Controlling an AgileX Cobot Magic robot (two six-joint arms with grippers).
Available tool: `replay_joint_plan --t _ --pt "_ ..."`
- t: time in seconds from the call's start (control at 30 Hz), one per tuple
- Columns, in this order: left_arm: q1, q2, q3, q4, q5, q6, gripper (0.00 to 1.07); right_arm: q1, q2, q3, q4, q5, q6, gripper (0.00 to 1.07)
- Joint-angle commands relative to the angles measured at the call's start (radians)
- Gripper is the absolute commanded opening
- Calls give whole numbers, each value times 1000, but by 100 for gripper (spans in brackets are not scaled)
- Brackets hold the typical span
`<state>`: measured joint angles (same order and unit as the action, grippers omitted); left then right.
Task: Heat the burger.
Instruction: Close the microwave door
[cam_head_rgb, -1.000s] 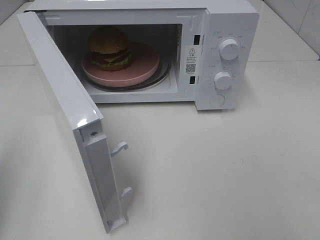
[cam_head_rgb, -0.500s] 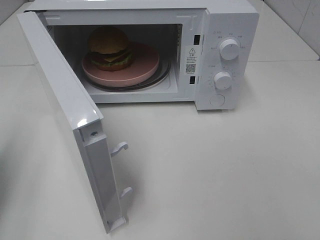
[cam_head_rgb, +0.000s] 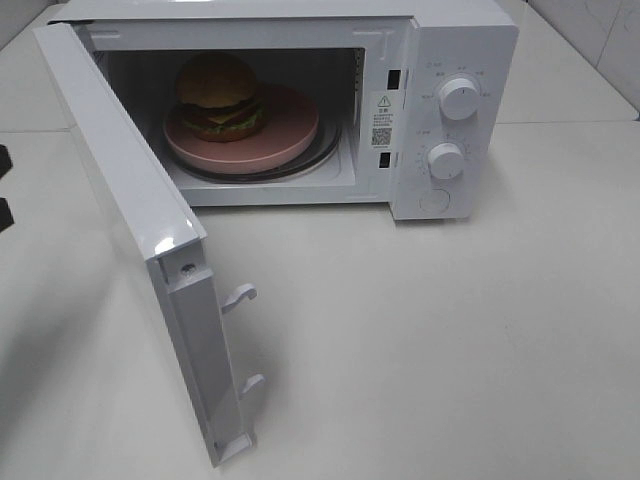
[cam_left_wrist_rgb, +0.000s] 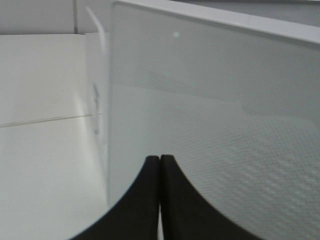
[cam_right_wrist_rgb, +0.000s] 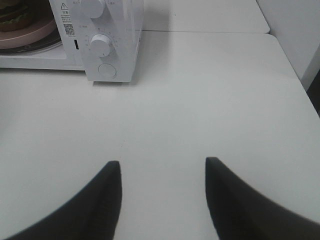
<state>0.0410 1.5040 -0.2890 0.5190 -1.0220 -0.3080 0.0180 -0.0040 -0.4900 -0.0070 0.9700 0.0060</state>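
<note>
1. Pressed together with no gap and nothing between them, your left gripper (cam_left_wrist_rgb: 160, 160) points at the outer face of the white microwave door (cam_left_wrist_rgb: 215, 110). It is close to the panel, but you cannot tell from the wrist view whether the tips are touching it.
2. Your right gripper (cam_right_wrist_rgb: 162, 165) has its jaws spread about halfway. It is empty and hangs over the bare off-white table (cam_right_wrist_rgb: 210, 100), well apart from the oven.
3. That door stands swung wide open towards you, with its latch hooks (cam_head_rgb: 240, 295) exposed on the free edge. Judge it stiff, glossy and slippery, so a flat push near the free edge should suit it better than a pinch.
4. Further in, the small burger with the orange-brown domed bun (cam_head_rgb: 218, 95) sits on the flat salmon-pink round plate (cam_head_rgb: 290, 125), left of the plate's centre. The plate rests on the glass turntable inside the white microwave oven (cam_head_rgb: 470, 40).
5. Treat the burger as light and soft, with stacked layers that may slide or squash. If you must move it, take the stiff plate by its rim and not the bun. From where it sits now, it likely needs no handling.
6. Beyond on the right, two round white knobs (cam_head_rgb: 458, 98) sit on the control panel, neither touched.
</note>
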Motion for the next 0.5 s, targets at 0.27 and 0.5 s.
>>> replay_joint_plan --t 0.27,0.5 --pt "-109 122 -117 99 -16 -70 0 -3 -27 1 -2 -9 -6 53" --pt "-154 134 -145 62 6 -63 0 -3 -27 1 -2 -9 -6 53"
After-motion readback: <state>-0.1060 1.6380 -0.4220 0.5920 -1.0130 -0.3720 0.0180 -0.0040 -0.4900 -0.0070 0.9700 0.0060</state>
